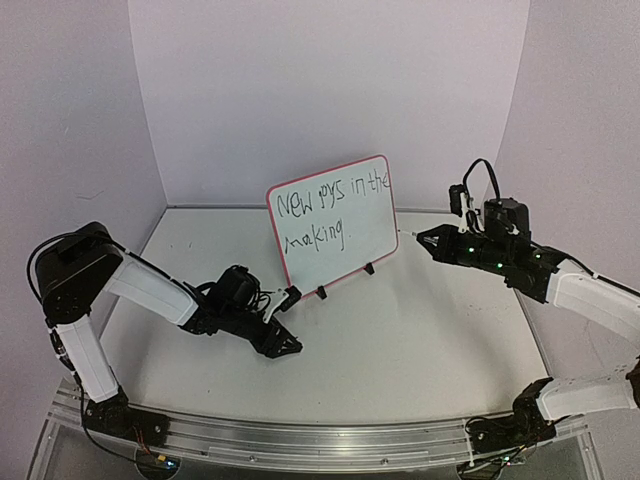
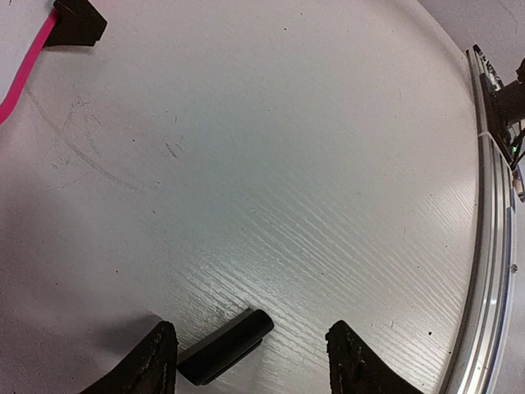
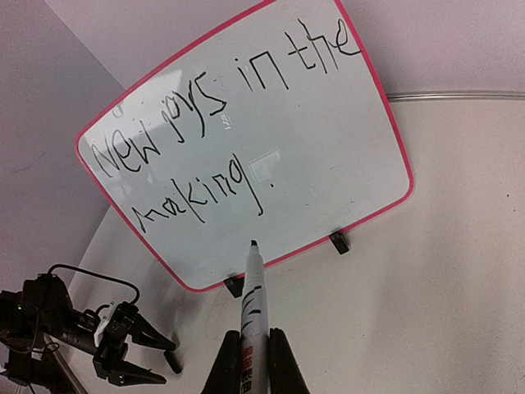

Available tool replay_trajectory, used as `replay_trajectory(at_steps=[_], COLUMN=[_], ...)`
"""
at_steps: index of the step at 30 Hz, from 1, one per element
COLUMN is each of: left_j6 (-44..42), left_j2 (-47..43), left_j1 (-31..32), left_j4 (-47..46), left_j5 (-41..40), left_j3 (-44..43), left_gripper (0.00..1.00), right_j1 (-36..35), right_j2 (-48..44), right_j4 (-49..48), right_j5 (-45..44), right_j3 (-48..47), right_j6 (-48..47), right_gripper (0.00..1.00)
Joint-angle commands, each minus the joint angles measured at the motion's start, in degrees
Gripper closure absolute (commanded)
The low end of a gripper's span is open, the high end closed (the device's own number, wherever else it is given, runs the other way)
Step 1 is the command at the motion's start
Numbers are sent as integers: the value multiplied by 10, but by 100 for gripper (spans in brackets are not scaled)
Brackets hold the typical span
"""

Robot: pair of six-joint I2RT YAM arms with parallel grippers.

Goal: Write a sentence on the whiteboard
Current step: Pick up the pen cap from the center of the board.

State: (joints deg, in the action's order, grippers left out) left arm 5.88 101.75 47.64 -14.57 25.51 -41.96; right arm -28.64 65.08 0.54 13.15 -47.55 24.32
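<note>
The whiteboard (image 1: 355,250) stands on its black feet at mid-table, leaning back slightly. The sentence (image 3: 197,107) reads complete, in two rows ending with a dot. The right gripper (image 3: 250,361) is clenched on the marker (image 3: 253,295), its bare tip clear of the board, out beyond its right edge. Any drift into it would likely streak the lettering or tip the light board over. The left gripper (image 2: 254,365) hangs released over the table (image 2: 287,164), with a short black piece (image 2: 225,345) — apparently the pen cap — lying between its jaws. An off-centre close could flick it away
</note>
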Motion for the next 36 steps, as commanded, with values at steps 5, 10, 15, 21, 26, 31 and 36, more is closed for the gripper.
replay_trajectory(at_steps=[5, 10, 15, 21, 26, 31, 36], left_j6=[40, 50, 53, 47, 30, 24, 17], left_j2=[-11, -3, -13, -10, -20, -31, -13], left_j1=[13, 38, 60, 76, 110, 126, 149], left_j4=[-48, -34, -17, 19, 60, 91, 112], left_j5=[48, 57, 26, -32, -140, -202, -226], left_j3=[21, 21, 23, 7, -8, -11, -29], left_gripper=[41, 42, 44, 52, 64, 68, 72], right_j1=[1, 1, 1, 1, 1, 1, 1], right_j2=[-2, 1, -4, -7, -12, -18, -19], right_j4=[-6, -6, -6, -6, -6, -6, -6], right_j5=[4, 5, 2, -3, -6, -13, -14], right_j3=[-4, -2, 3, 8, 11, 15, 18], right_j6=[4, 6, 7, 6, 6, 5, 6], right_gripper=[100, 100, 100, 100, 100, 100, 100])
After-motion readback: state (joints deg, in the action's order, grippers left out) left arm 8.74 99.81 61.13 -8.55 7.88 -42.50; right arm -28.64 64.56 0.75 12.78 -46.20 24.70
